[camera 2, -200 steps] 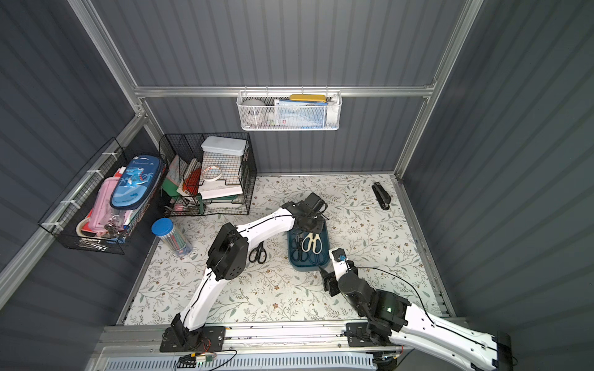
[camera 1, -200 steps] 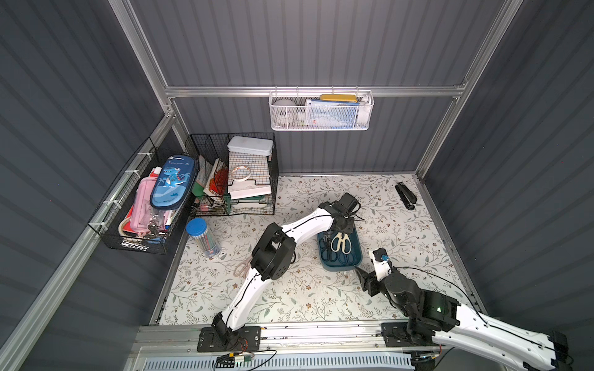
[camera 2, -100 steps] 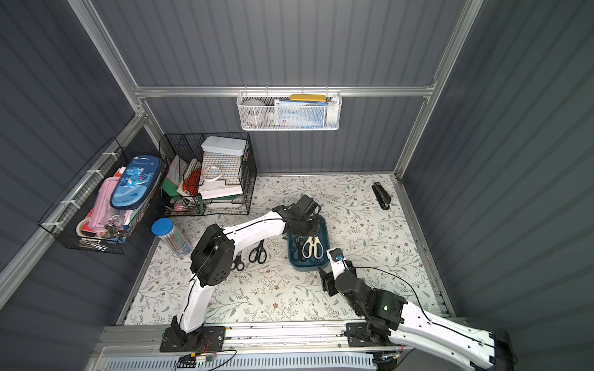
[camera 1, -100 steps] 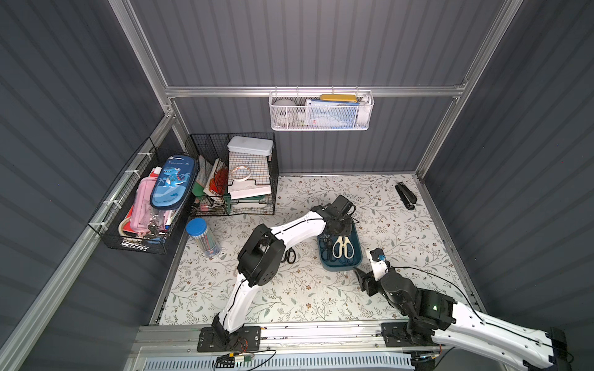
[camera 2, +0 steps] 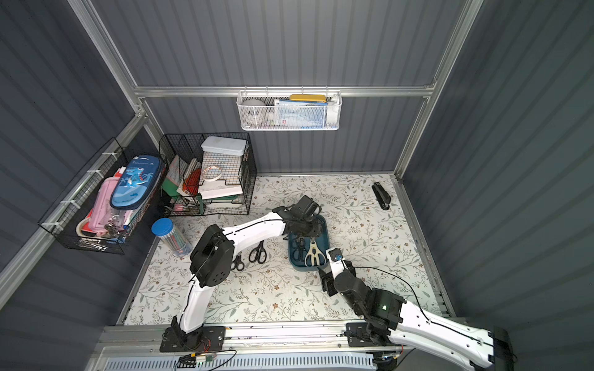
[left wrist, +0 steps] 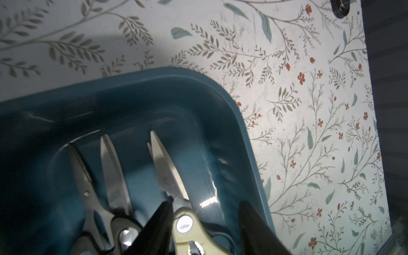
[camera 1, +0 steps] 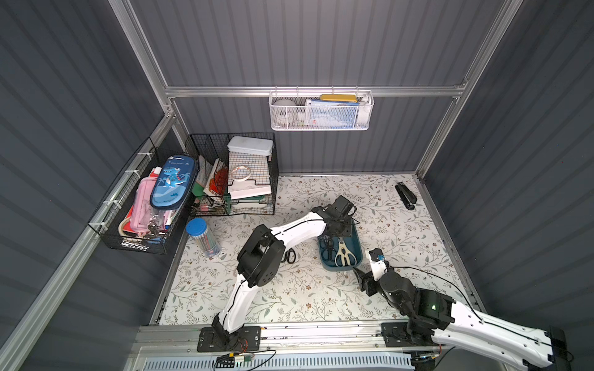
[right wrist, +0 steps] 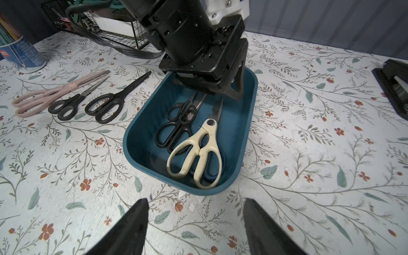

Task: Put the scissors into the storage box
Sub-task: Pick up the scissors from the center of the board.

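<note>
The teal storage box [camera 1: 359, 247] [camera 2: 325, 231] [right wrist: 136, 141] sits mid-table. In it lie cream kitchen shears [camera 1: 343, 255] [camera 2: 313, 253] [left wrist: 189, 229] [right wrist: 198, 152] and black-handled scissors [camera 1: 328, 250] [right wrist: 176, 125]. My left gripper [camera 1: 337, 226] [camera 2: 303, 229] [left wrist: 206, 201] hangs over the box's far end, open, its jaws straddling the shears' pivot without clamping it. On the table left of the box lie a pink pair [right wrist: 50, 95] and two black pairs [right wrist: 70, 103] [right wrist: 114, 101] [camera 2: 258, 253]. My right gripper [camera 1: 360, 278] [right wrist: 195, 200] is open and empty just in front of the box.
A black stapler [camera 1: 405, 195] [right wrist: 393, 84] lies at the back right. A blue-capped pencil tube [camera 1: 202, 236] stands at the left, beside black wire baskets [camera 1: 234, 180]. A white mesh basket [camera 1: 321, 110] hangs on the back wall.
My left jaws have widened over the box, leaving the cream shears lying loose inside. The left elbow has swung slightly left. The right arm has barely moved.
</note>
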`<action>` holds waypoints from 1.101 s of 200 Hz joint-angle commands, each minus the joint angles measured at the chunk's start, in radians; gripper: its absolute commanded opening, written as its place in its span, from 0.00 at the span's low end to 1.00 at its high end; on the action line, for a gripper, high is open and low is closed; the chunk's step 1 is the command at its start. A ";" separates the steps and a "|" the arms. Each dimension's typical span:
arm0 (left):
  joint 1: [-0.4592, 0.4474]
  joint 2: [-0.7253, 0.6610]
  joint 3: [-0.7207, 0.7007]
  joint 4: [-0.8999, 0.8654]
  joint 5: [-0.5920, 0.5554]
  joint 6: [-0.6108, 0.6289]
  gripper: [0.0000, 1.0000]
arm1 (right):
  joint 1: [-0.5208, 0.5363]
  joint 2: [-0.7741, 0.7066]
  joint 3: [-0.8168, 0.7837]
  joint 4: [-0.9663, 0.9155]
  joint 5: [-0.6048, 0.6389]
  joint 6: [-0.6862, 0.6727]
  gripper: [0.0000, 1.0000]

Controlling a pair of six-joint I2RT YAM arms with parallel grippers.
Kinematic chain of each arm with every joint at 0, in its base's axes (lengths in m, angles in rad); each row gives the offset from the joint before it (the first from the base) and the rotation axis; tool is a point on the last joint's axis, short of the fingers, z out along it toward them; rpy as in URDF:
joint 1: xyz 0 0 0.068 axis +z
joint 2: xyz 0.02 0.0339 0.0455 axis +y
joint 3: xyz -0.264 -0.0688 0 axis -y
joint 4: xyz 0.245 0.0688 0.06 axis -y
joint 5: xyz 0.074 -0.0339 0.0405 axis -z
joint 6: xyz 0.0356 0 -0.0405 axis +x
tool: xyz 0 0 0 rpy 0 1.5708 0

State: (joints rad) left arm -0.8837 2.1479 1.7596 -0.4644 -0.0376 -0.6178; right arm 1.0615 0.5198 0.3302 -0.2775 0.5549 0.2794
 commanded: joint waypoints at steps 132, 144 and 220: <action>0.272 -0.667 -0.685 -0.156 -0.162 0.084 0.58 | 0.037 0.333 0.103 0.199 -0.413 -0.130 0.76; 0.283 -0.655 -0.720 -0.141 -0.137 0.078 0.58 | 0.058 0.366 0.110 0.204 -0.405 -0.138 0.76; 0.292 -0.495 -0.704 -0.070 -0.075 0.154 0.60 | 0.138 0.174 -0.019 0.229 -0.198 -0.148 0.77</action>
State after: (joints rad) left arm -0.5964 1.5993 1.0241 -0.5480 -0.1505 -0.5007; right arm 1.1942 0.7712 0.3744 -0.1055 0.2672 0.1410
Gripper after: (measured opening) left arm 0.606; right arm 0.764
